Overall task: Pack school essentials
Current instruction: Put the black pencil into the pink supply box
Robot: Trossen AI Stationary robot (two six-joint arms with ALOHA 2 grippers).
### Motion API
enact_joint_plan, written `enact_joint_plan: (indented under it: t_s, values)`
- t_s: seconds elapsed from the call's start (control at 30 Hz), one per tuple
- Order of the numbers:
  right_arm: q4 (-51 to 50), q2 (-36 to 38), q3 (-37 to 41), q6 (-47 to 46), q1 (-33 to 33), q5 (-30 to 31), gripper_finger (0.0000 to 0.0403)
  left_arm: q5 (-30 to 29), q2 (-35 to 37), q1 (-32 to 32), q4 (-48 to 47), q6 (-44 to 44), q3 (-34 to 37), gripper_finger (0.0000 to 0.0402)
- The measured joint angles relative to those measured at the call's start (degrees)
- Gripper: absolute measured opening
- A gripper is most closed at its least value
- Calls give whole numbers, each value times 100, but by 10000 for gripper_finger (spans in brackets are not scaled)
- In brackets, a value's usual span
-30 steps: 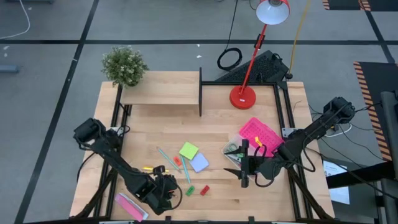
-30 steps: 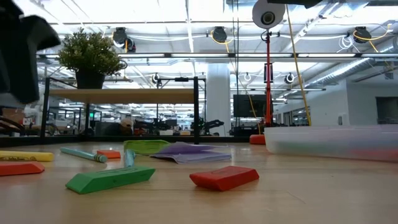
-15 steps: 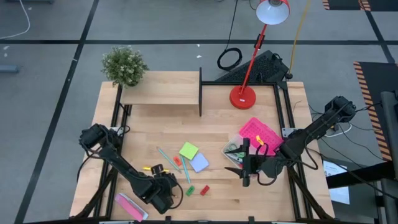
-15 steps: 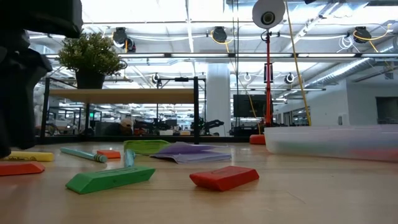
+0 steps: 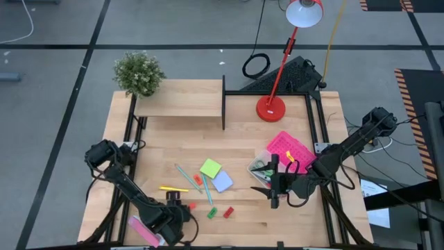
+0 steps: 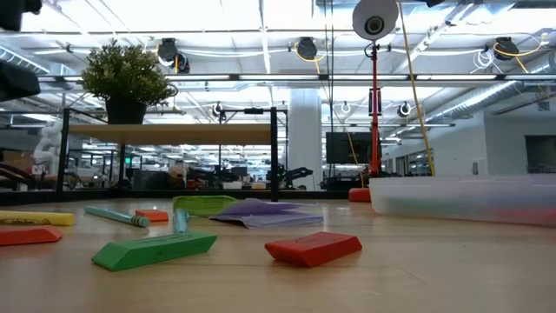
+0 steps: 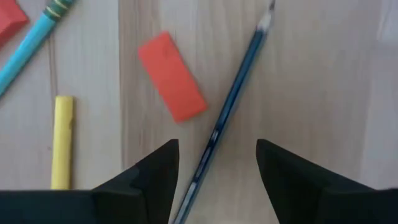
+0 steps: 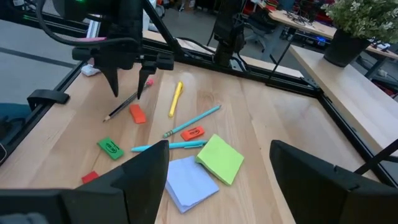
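My left gripper [image 5: 175,206] hangs open near the table's front left, fingers pointing down on either side of a dark blue pencil [image 7: 230,118] without touching it; the right wrist view shows that gripper [image 8: 128,93] above the pencil [image 8: 121,107]. Beside the pencil lie an orange-red block [image 7: 171,74] and a yellow pen [image 5: 173,188]. Teal pencils [image 5: 207,189], a green pad [image 5: 210,168], a pale-blue pad [image 5: 222,182], and a green block [image 5: 211,212] and red block [image 5: 227,212] lie mid-table. My right gripper [image 5: 262,182] waits open, holding nothing, by a clear box [image 5: 258,167].
A pink perforated lid [image 5: 290,149] lies at the right beside the clear box. A pink-and-white packet [image 5: 144,229] lies at the near left edge. A wooden shelf [image 5: 180,101] with a plant [image 5: 139,73] and a red lamp [image 5: 270,107] stand at the back.
My left gripper has shifted a little toward the table's left edge, staying open, and the yellow pen that it partly covered in the high view now shows whole. In the low view its dark shape has shrunk to the upper left edge.
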State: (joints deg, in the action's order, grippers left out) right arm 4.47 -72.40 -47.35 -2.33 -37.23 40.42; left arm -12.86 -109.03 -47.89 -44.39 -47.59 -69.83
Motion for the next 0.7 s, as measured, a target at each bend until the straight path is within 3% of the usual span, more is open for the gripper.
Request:
enact_joint_plan:
  t_s: [0.23,0.7]
  values:
    - [-2,0,0,2,0,0,272,531,37,193,275,579,292,205]
    - [-71,0,0,7,-2,-2,272,823,26,377,535,1092,438,46]
